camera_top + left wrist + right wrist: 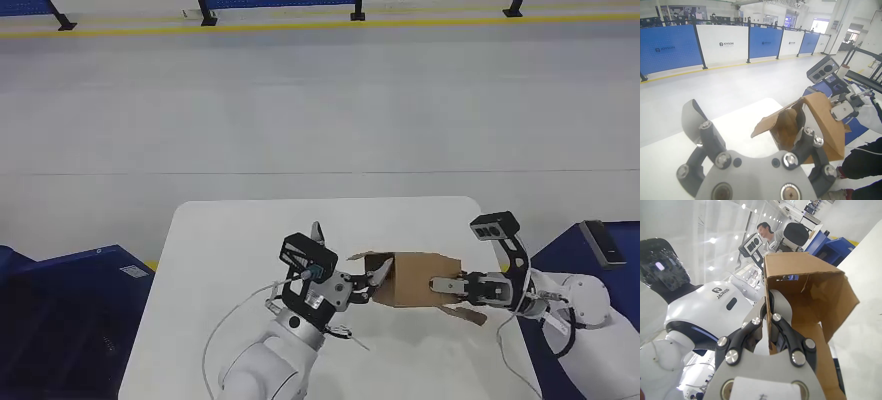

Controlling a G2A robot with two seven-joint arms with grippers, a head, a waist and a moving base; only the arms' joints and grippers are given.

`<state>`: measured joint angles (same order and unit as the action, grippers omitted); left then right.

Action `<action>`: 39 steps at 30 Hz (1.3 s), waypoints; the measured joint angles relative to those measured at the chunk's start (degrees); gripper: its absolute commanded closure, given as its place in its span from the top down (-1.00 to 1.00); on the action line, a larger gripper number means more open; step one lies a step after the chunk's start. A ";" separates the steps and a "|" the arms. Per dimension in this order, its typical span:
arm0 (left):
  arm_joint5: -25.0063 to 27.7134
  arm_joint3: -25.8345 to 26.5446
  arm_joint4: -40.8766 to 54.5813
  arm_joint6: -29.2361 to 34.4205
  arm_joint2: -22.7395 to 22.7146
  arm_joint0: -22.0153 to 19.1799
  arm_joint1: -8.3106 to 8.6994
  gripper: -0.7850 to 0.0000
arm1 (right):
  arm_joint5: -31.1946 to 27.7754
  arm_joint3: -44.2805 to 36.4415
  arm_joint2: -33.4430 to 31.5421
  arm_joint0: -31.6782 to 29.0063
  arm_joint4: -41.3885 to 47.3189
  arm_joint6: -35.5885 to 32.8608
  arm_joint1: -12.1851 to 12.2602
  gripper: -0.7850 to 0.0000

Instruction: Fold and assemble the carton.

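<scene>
Standing on a pale grey floor [320,110] bounded by a yellow line [300,22] and blue and white fence panels [668,47], the white round-cornered counter [230,260] bears a brown cardboard carton [415,280] right of the middle, between both claws. The left claw [365,275] is spread, one finger inside the carton's open end. The right claw [445,286] pinches the wall at the opposite end.

The carton [415,280] is brown corrugated cardboard, opened into a squarish tube on its side, toward 3 o'clock on the white table [230,260]. Both ends gape, with a loose flap [362,257] at its 9 o'clock end.
</scene>
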<state>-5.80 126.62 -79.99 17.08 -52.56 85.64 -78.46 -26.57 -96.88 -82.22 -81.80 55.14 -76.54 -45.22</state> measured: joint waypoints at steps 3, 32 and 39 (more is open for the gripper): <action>1.65 2.30 -0.94 -2.02 -1.27 1.57 0.38 1.00 | 6.15 3.79 0.97 1.91 6.71 -2.81 -0.34 -1.00; 8.90 1.64 -17.21 -11.24 -7.45 4.21 1.95 1.00 | 32.35 10.80 12.82 10.65 18.05 -11.46 -1.51 -1.00; 10.47 2.19 -15.54 -10.97 -7.07 4.98 2.05 1.00 | 32.38 10.64 13.02 10.77 18.71 -11.46 -1.23 -1.00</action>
<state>4.67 128.81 -95.53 6.11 -59.63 90.63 -76.41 5.81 -86.25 -69.19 -71.03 73.85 -88.00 -46.45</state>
